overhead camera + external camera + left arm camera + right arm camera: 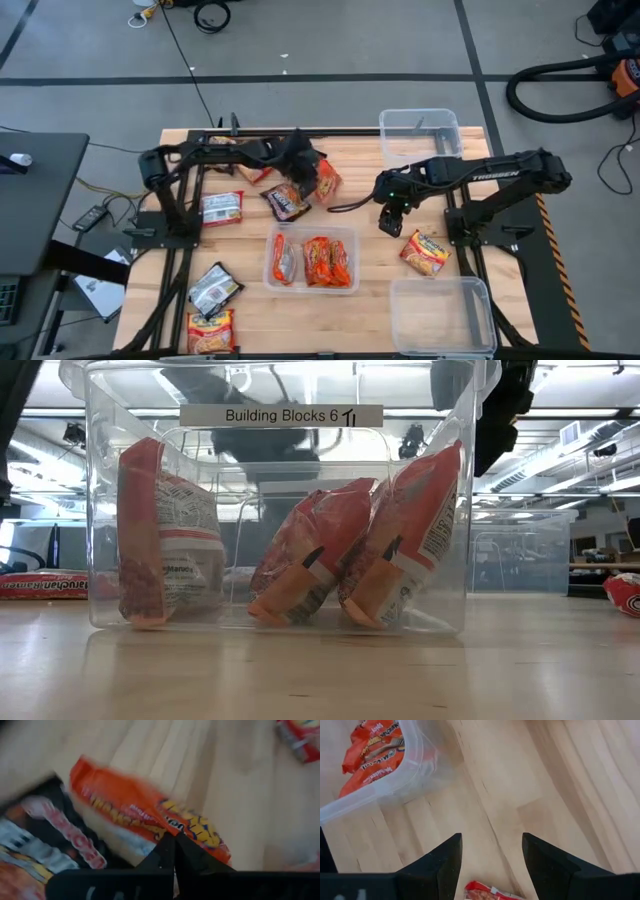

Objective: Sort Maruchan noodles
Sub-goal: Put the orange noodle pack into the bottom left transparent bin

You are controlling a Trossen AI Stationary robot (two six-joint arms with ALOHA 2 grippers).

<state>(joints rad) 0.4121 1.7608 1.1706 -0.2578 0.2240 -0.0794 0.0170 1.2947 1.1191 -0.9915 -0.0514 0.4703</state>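
Observation:
Three orange-red noodle packets (312, 262) stand on edge in the clear middle bin (350, 240), leaning on its walls in the low view (300, 550). My left gripper (312, 172) is shut on another orange-red packet (327, 181) beside a dark brown packet (287, 202). My right gripper (392, 218) hangs open over bare wood, just on the far side of a yellow-red packet (425, 252); a corner of that packet (485, 892) shows between its fingers. More packets lie flat on the table's left: (222, 207), (215, 288), (210, 330). My left gripper (174, 847) pinches the orange-red packet by an edge (172, 831) between its two shut fingertips. The fingers meet at the wrapper's long side, near the yellow print. Whether the packet is lifted clear or still rests on the table, I cannot tell.
An empty clear bin (420, 135) sits at the far right and another (440, 315) at the near right. The middle bin's corner (395, 775) lies close to my right gripper. A further packet (250, 172) lies partly under my left arm. Bare wood lies between the middle bin and the yellow-red packet.

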